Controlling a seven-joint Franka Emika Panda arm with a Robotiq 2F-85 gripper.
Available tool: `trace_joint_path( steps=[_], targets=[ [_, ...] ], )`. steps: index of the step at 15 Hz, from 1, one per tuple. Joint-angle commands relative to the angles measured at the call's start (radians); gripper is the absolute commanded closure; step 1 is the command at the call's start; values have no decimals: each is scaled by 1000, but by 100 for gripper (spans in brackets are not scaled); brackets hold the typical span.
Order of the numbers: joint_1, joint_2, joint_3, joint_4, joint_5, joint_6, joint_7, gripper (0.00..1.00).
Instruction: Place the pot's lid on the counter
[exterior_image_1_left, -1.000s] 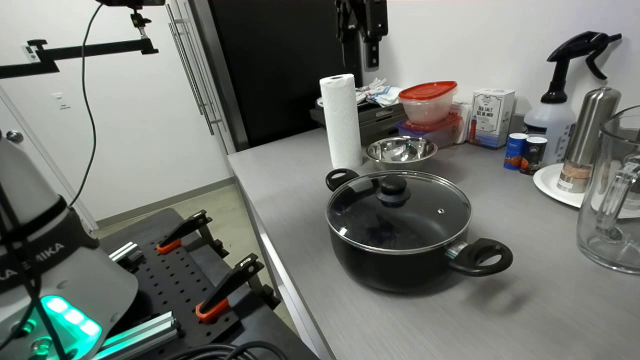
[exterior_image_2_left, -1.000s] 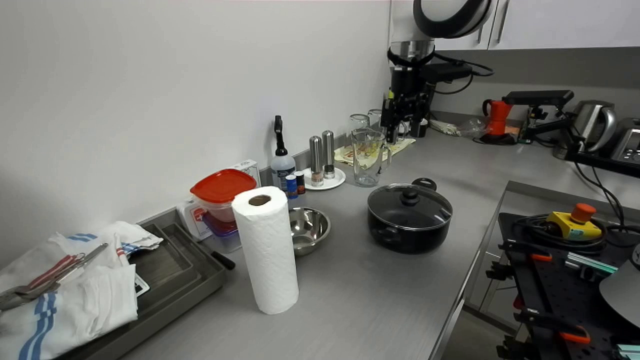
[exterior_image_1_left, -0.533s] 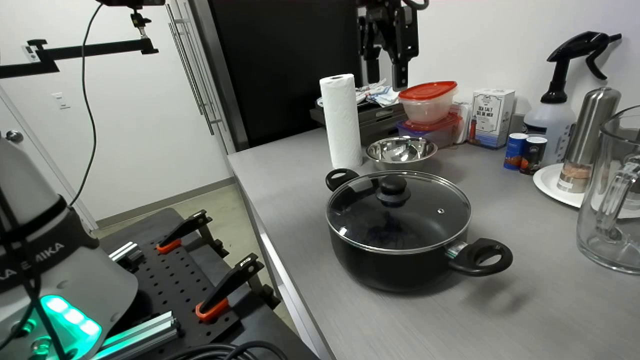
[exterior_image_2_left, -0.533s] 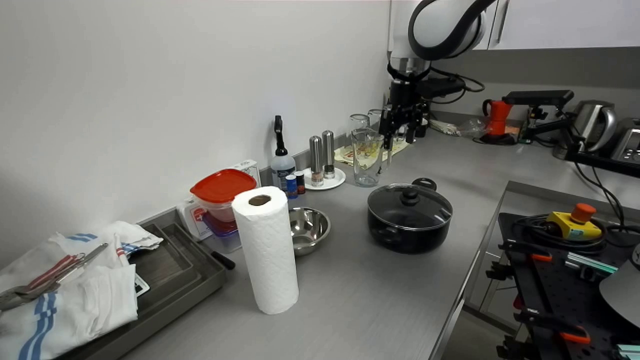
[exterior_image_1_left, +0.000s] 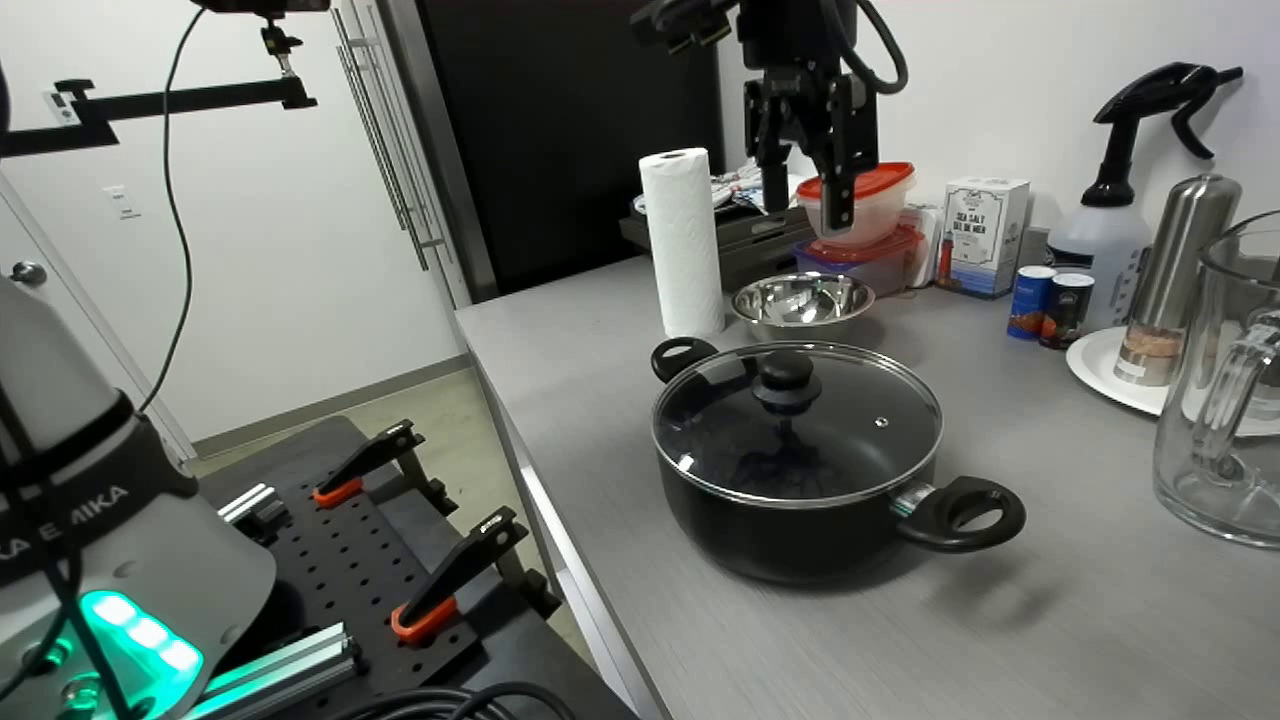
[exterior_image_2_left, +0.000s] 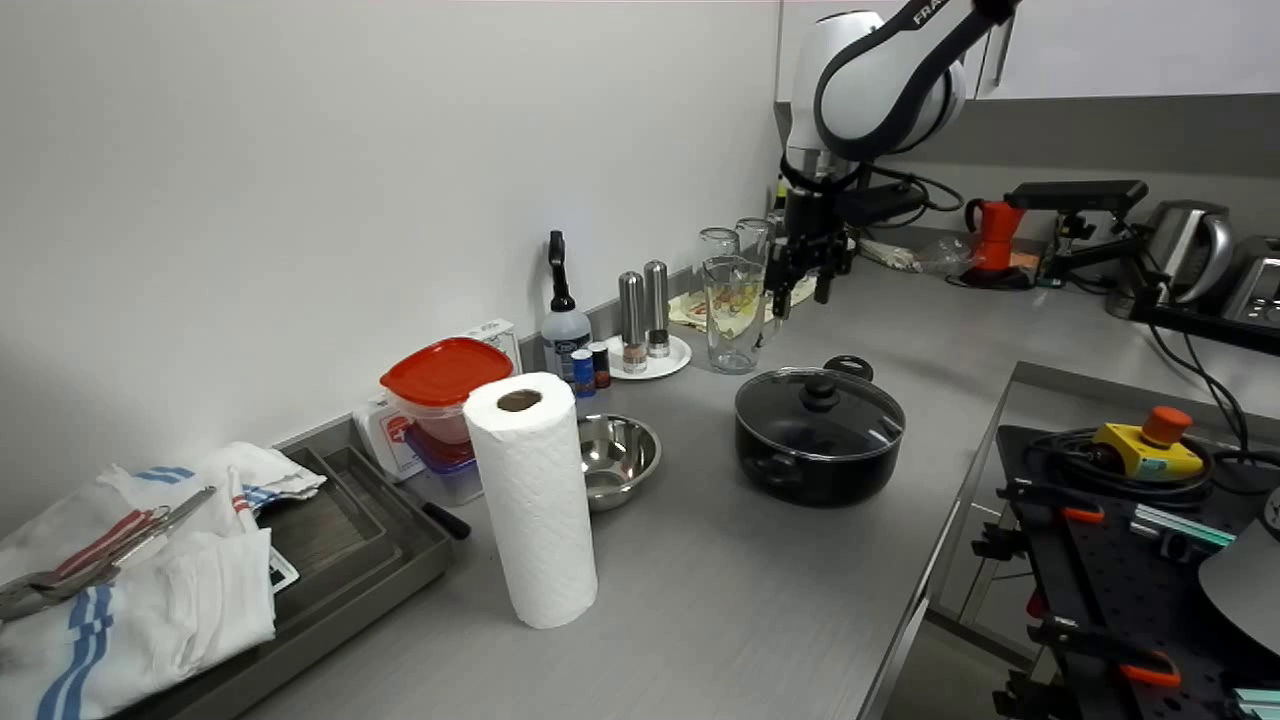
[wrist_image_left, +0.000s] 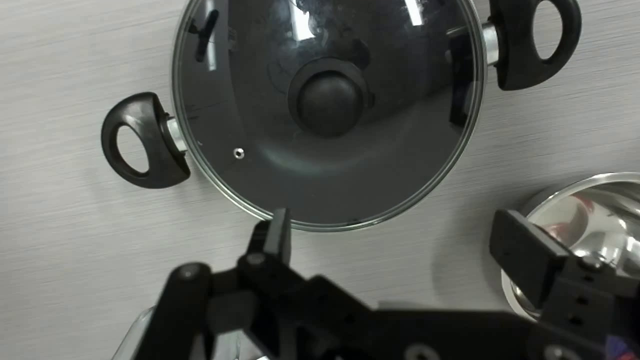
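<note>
Lid (exterior_image_1_left: 800, 430) and gripper (exterior_image_1_left: 807, 205) stand well apart. The gripper hangs in the air, its two fingers (wrist_image_left: 525, 255) pointing down and spread wide from each other. The wrist view shows one fingertip overlapping the lid's rim; both exterior views show the gripper raised and clear of it. The lid lies level on the pot (exterior_image_1_left: 790, 545), knob (exterior_image_1_left: 785, 368) upward, covering the mouth in full. The pot stands upright on the counter (exterior_image_1_left: 900, 660). Near the pot, apart from it, is a steel bowl (exterior_image_1_left: 803, 300); just beside the bowl stands a paper towel roll (exterior_image_1_left: 685, 245). Farther out, a white plate (exterior_image_2_left: 655, 371) bears two metal mills (exterior_image_2_left: 632, 310), with a glass jug (exterior_image_2_left: 733, 320) nearby. In an exterior view, plastic tubs (exterior_image_2_left: 445, 372) stand near the wall (exterior_image_2_left: 300, 200), and cloths (exterior_image_2_left: 200, 580) lie on a grey tray (exterior_image_2_left: 380, 600) on the counter.
</note>
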Motion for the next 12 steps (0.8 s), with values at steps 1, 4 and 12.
trace_joint_path(
  steps=[1,4,12],
  targets=[
    [-13,35,-7,-16,40,67,-47,0],
    [-22,67,-6,-26,74,111,-66,0],
    [-25,144,1,-62,128,231,-61,0]
  ],
)
